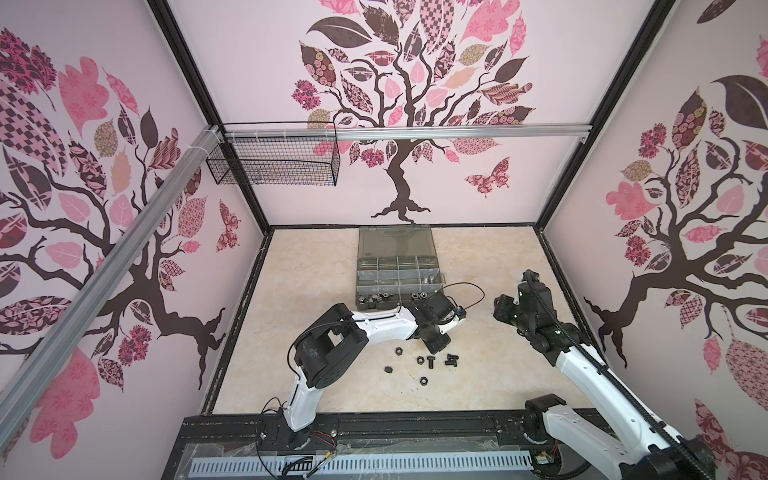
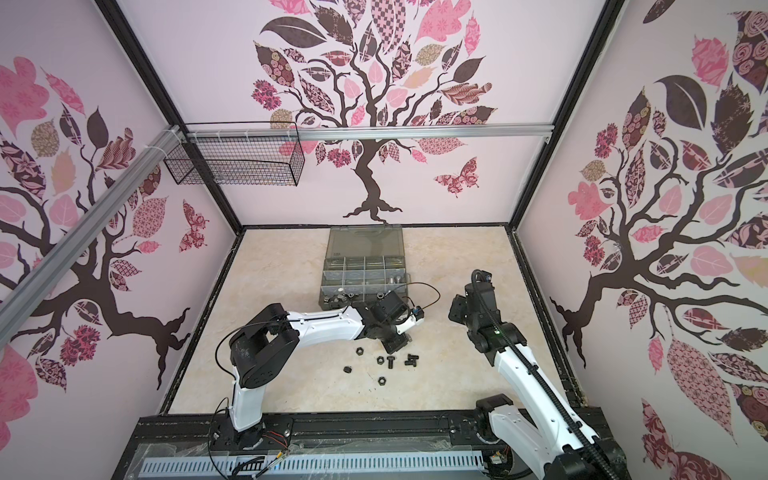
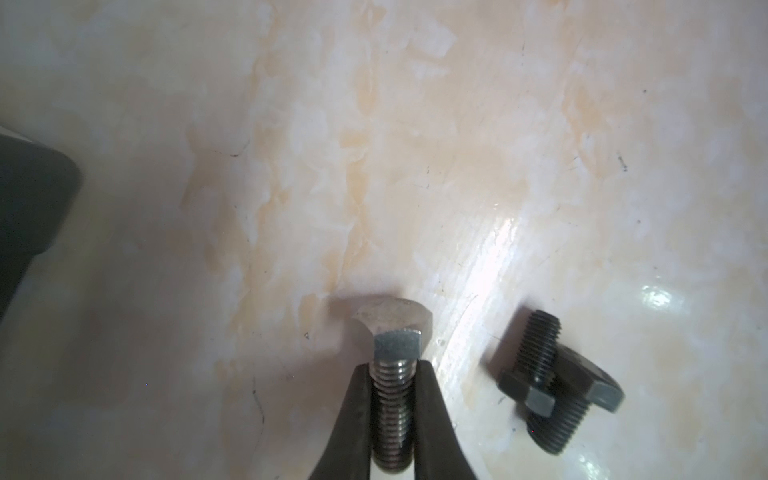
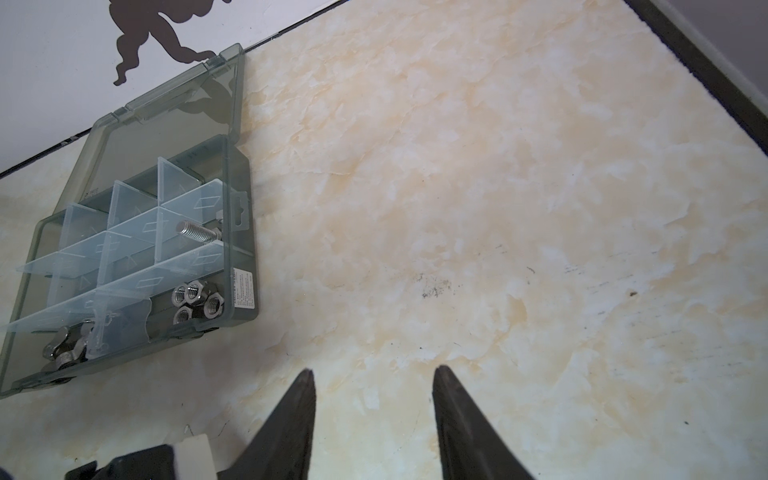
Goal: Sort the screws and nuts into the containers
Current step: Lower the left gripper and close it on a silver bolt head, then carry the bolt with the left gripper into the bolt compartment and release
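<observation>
Grips a silver screw [image 3: 397, 347] in the left end effector [image 3: 393, 365], shut tight on the threads just under the hex head. Sits low over the worktop [image 3: 374, 166], maybe touching it, hard to tell. Should feel small, hard and light, and slip on smooth metal, so best to pinch across the threads, as here. Leaves two black screws [image 3: 557, 386] crossed just beside, and black nuts [image 1: 398, 351] loose nearby. Holds the right end effector [image 4: 374, 370] half open and empty, near the case [image 4: 243, 266]. Needs a trip to join the other screw [image 4: 199, 232] in there.
</observation>
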`<move>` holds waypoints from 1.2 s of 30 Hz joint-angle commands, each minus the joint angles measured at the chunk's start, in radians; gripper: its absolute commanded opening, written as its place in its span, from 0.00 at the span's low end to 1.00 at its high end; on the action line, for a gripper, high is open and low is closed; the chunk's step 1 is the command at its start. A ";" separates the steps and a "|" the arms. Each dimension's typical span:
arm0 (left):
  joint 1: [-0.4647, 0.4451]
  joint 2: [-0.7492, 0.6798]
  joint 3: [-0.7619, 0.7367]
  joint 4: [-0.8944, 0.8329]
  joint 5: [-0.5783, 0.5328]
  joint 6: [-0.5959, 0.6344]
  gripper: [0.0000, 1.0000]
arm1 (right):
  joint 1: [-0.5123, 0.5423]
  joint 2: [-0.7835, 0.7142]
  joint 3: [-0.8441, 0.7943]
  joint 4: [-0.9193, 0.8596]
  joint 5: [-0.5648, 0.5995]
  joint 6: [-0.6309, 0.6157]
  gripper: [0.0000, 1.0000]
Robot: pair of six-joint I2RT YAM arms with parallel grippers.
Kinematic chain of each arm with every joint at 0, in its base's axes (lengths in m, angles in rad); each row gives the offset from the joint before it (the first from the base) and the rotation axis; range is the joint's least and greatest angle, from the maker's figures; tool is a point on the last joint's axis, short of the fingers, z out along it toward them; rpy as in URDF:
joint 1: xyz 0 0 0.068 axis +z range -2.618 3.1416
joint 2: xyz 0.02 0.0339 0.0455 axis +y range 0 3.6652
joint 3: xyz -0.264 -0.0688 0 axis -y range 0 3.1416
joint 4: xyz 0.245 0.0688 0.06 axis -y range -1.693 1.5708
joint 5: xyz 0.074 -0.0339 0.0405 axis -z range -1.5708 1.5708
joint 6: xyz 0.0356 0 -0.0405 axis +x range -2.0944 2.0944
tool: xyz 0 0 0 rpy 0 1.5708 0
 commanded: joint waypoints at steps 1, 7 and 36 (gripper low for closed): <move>0.051 -0.094 0.098 0.027 -0.002 -0.027 0.04 | -0.006 -0.011 0.032 -0.027 0.006 0.000 0.49; 0.170 -0.057 0.249 0.028 -0.042 -0.009 0.03 | -0.006 -0.024 0.046 -0.048 -0.003 -0.004 0.49; 0.307 0.286 0.565 0.033 -0.010 0.055 0.21 | -0.006 0.044 0.082 -0.084 -0.006 -0.028 0.48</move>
